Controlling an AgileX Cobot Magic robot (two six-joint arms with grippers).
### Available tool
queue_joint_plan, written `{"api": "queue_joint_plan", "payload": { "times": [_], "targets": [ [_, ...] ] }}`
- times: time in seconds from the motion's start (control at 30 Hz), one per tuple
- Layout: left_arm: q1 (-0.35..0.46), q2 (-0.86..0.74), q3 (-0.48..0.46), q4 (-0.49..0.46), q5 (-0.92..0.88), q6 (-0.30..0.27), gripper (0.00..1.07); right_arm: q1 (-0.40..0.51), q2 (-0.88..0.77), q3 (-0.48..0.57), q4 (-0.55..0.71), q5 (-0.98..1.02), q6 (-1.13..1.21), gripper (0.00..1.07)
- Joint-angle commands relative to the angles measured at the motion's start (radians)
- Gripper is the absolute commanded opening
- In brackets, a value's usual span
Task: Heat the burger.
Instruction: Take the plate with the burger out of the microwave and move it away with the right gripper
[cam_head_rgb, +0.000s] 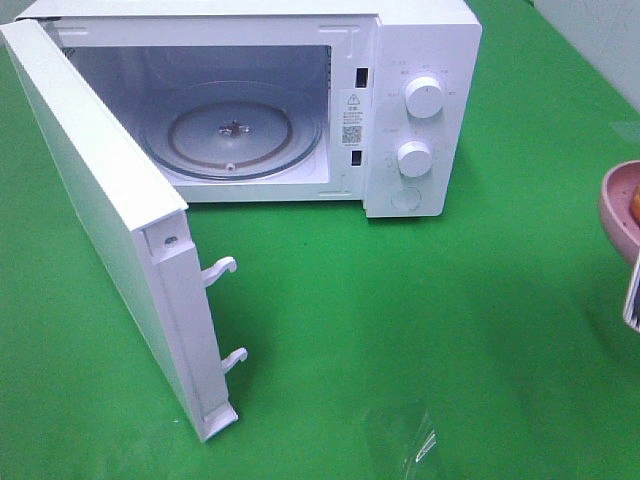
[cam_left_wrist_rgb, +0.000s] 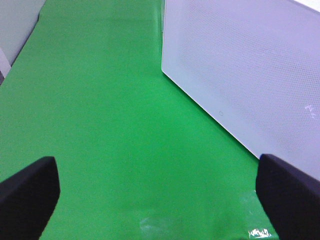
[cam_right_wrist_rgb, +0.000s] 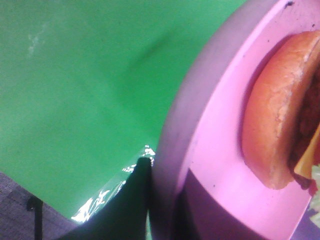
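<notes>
Pink plate (cam_right_wrist_rgb: 210, 150), smooth and round, sits right against my right pincer (cam_right_wrist_rgb: 150, 200), whose dark fingers are nearly closed, nipping its rim. On the plate rests the burger (cam_right_wrist_rgb: 272, 110), glossy golden-brown bun, brown patty, yellow cheese edge, a frill of green lettuce. From high up, plate and burger peek in at the far right edge, above the green surface (cam_head_rgb: 400, 330). My left pincer (cam_left_wrist_rgb: 160, 200) stands wide apart, holding nothing, beside the boxy white microwave (cam_head_rgb: 420, 100), its door (cam_head_rgb: 110, 230) swung open onto a ridged glass turntable (cam_head_rgb: 235, 130).
</notes>
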Motion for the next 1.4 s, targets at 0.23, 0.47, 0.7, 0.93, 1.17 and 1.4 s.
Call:
{"api": "queue_joint_plan", "payload": {
  "times": [0.23, 0.47, 0.7, 0.93, 1.17, 1.4],
  "targets": [
    [0.003, -0.005, 0.0, -0.002, -0.011, -0.006, 1.0, -0.003, 0.193, -0.008, -0.122, 0.038, 0.356, 0.0],
    [0.003, -0.005, 0.0, -0.002, -0.011, -0.006, 1.0, -0.007, 0.358, -0.008, -0.174, 0.029, 0.612, 0.0],
    [0.003, -0.005, 0.0, -0.002, -0.011, -0.006, 1.0, -0.026, 0.502, -0.008, -0.196, -0.004, 0.742, 0.0],
    [0.003, -0.005, 0.0, -0.002, -0.011, -0.006, 1.0, -0.092, 0.583, -0.008, -0.213, -0.075, 0.786, 0.0],
    [0.003, -0.005, 0.0, -0.002, -0.011, -0.006, 1.0, -0.191, 0.677, -0.046, -0.268, -0.127, 0.862, 0.0],
    [0.003, -0.005, 0.0, -0.002, -0.011, -0.006, 1.0, -0.262, 0.76, -0.07, -0.271, -0.187, 0.862, 0.06]
  ]
}}
